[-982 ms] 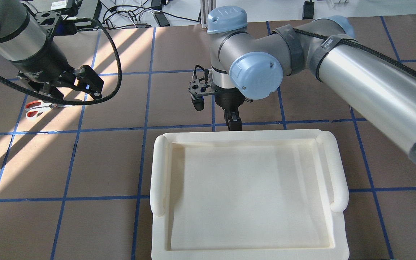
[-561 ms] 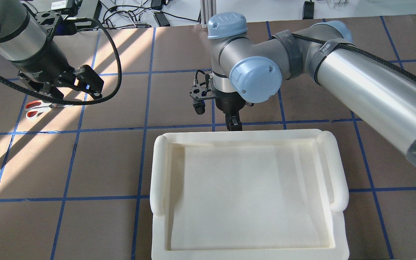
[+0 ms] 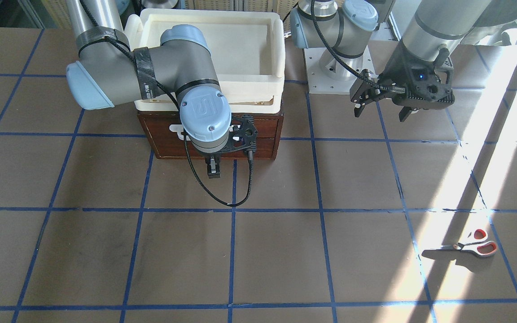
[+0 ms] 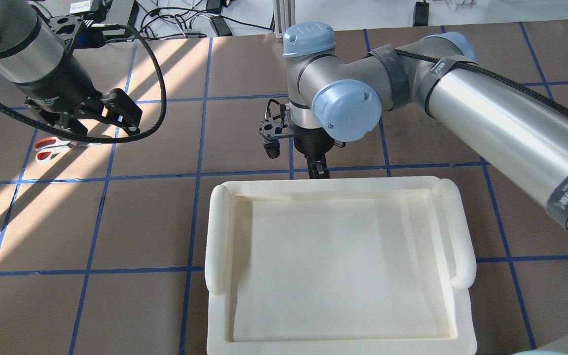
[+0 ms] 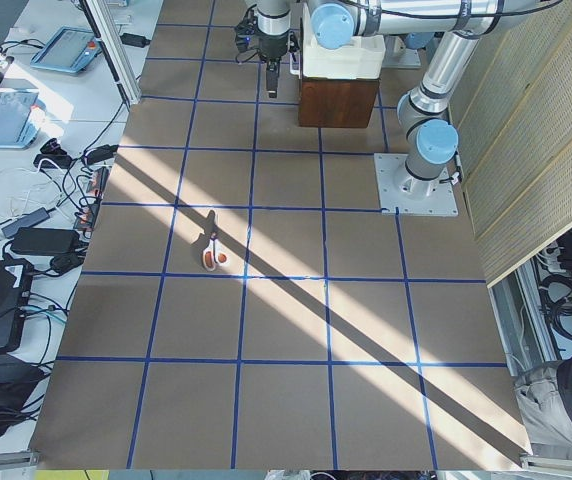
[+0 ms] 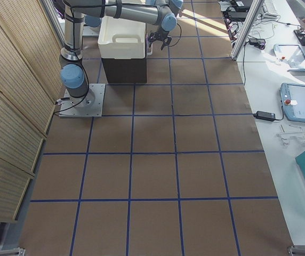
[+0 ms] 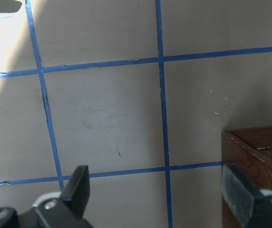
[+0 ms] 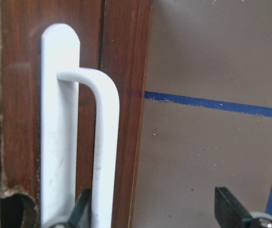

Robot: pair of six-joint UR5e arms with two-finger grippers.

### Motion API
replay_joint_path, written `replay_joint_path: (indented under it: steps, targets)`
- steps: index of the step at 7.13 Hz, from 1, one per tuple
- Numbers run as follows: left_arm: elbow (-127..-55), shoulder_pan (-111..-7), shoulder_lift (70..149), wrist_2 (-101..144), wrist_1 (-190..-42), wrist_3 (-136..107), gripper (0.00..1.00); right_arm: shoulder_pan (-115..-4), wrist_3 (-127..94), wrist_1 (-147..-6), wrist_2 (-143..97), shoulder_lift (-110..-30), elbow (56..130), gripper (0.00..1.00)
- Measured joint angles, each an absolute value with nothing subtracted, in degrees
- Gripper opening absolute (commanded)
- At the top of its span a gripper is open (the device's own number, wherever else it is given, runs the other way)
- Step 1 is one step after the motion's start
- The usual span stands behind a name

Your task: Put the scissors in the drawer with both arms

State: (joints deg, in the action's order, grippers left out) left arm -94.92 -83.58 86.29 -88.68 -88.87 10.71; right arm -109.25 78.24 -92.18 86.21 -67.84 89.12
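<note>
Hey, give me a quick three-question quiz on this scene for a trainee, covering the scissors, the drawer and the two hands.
1. True or false: the scissors lie inside the drawer.
2. Fill in: the left hand hovers over the table with its jaws ____.
3. Which hand is at the drawer's white handle? A. left hand B. right hand C. neither

Key: 1. false, they lie on the table; 2. open; 3. B.

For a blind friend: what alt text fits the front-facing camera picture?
Scissors lie untouched on the sunlit table, apart from the raised, open left gripper. The open right gripper hangs before a wooden drawer with a cream tray on top.
</note>
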Motion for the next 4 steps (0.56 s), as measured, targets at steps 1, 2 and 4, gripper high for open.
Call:
replay_joint_path:
  steps: [1, 2, 4]
  targets:
    - [-94.9, -83.6, 86.3, -88.7, -88.9, 10.7, 1.0, -109.2, 78.5, -93.6, 86.4, -67.7, 89.1, 0.57]
    - [-94.9, -83.6, 86.2, -88.7, -88.9, 10.7, 1.0, -109.2, 78.7, -95.1, 86.6, -67.6, 89.0, 0.57]
    - [-94.9, -83.6, 86.2, -88.8, -88.9, 10.7, 1.0, -109.1, 79.0, -97.5, 87.0, -67.0, 88.5, 0.58]
